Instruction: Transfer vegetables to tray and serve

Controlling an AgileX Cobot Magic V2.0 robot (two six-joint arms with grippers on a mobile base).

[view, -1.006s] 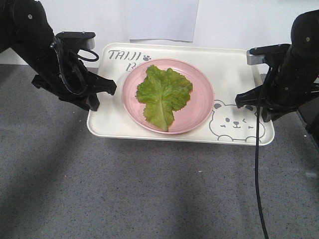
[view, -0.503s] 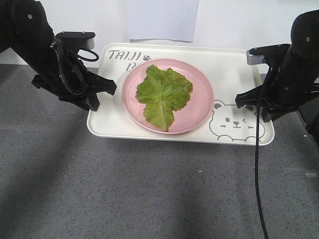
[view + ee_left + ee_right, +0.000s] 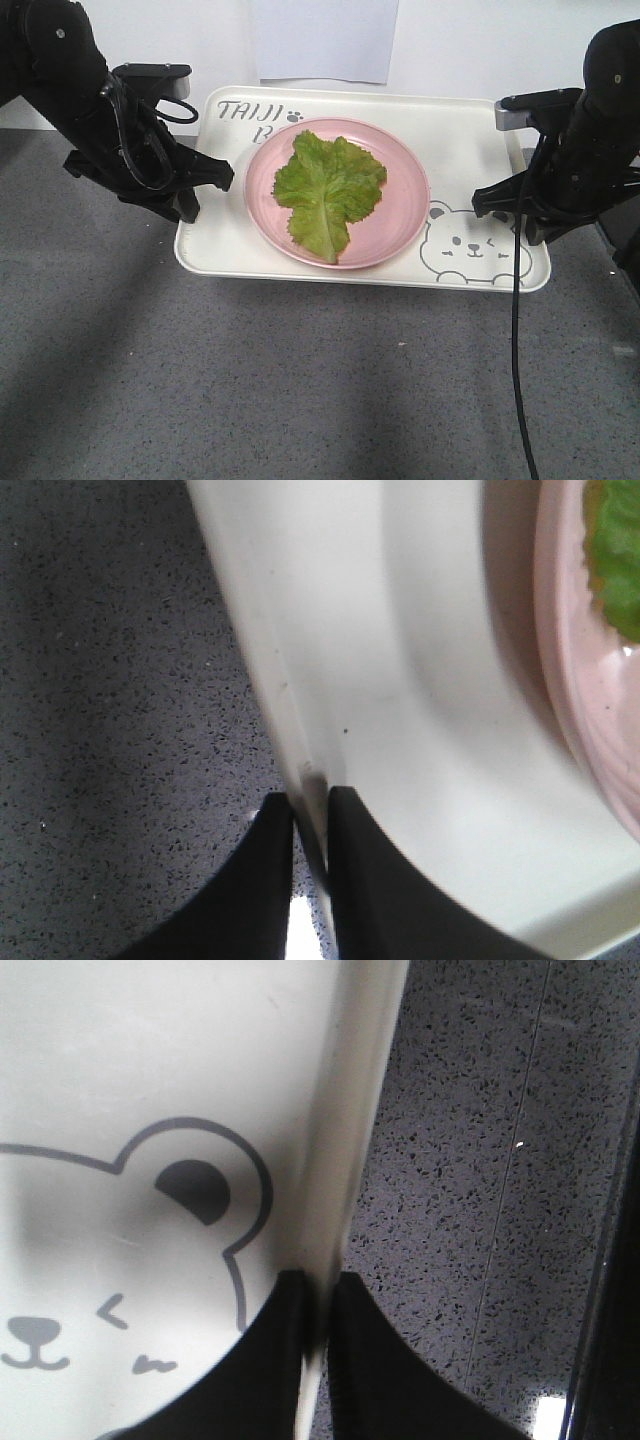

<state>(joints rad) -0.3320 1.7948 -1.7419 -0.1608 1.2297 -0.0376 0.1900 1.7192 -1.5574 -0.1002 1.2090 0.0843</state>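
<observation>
On one tray [image 3: 470,130], one pink plate [image 3: 400,225], one lettuce leaf [image 3: 328,185], left pincer [image 3: 310,825], right pincer [image 3: 318,1295] each clamping its rim.

A lab-like test setup: grey speckled surface [image 3: 300,380], bare white wall [image 3: 480,40].

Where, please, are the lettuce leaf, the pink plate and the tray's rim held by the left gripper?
lettuce leaf [image 3: 328,190], front-facing view, middle of the leaf by its pale rib.
pink plate [image 3: 400,215], front-facing view, bare right side.
tray [image 3: 290,720], left wrist view, rim just above the left gripper [image 3: 310,820].
</observation>
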